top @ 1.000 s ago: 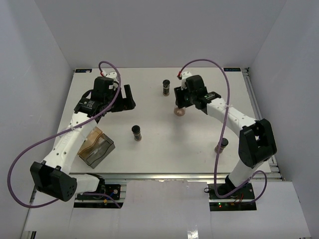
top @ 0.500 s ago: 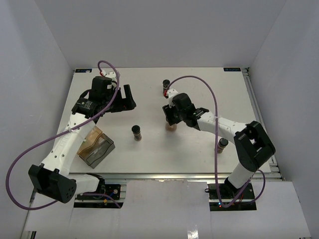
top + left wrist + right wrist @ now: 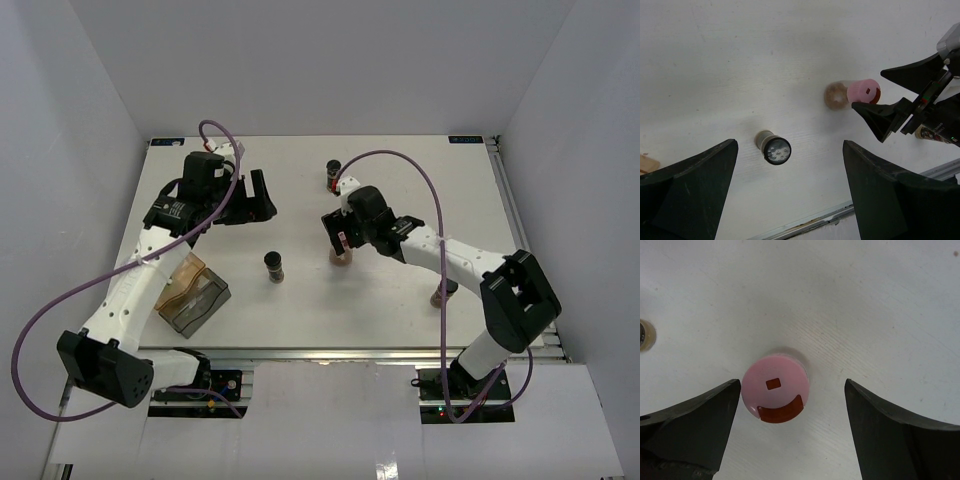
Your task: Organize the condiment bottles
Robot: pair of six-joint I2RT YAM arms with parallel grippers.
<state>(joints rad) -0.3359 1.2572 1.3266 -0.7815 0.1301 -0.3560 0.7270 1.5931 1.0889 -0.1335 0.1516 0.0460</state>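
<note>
Recorded on the white surface (image 3: 460,170):
- pink-capped bottle (image 3: 775,388), centre of the right wrist view, is flanked by the right hand (image 3: 790,385), whose fingers are spread apart and touch nothing.
- black-capped bottle (image 3: 274,266) is placed left of it.
- third bottle (image 3: 333,176) is placed at upper centre.
- fourth bottle (image 3: 445,293), lower right, is partly hidden by the arm.
- left hand (image 3: 262,197), upper left, is held wide apart, with nothing gripped.
- brown box (image 3: 192,295) is placed at lower left.

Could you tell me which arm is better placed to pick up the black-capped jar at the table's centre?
Probably the left: its open end effector frames the black-capped jar in its wrist view, while the right end effector straddles the pink-capped jar.
</note>
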